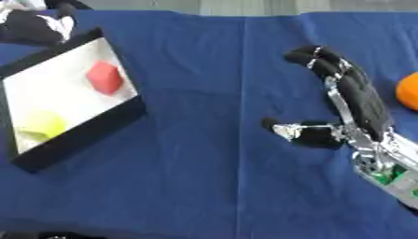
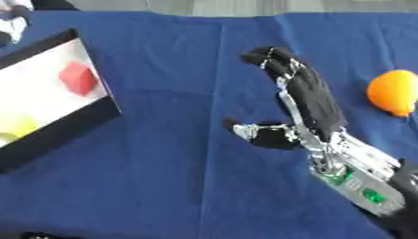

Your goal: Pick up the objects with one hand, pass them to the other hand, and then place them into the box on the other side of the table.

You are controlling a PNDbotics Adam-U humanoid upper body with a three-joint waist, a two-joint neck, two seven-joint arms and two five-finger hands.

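At the right of the frame, above the blue cloth point(image 1: 212, 140) that covers the desk, the right robot hand point(image 2: 314, 109) is seen reaching in from the lower right corner, its black fingers point(image 2: 274, 58) stretched toward the upper middle and bent slightly at the tips, its thumb point(image 2: 261, 133) spread out to the left. The hand is open and nothing is held in it. Silver linkages and a patch of green are visible at the wrist in the lower right. Just to the right of the hand, near the right edge, an orange round object point(image 2: 393, 92) lies on the cloth, apart from the fingers. Farther out, at the left side of the frame, a black-rimmed box point(image 1: 81, 128) with a white inside is seen set askew on the cloth. A red block point(image 1: 104, 77) lies in its upper part, and a yellow-green object point(image 1: 42, 125) lies in its lower left part; its shape cannot be made out. In the upper left corner, beyond the box, the left robot hand point(image 1: 32, 25) is seen as a dark form with pale patches; whether its fingers are open cannot be told.
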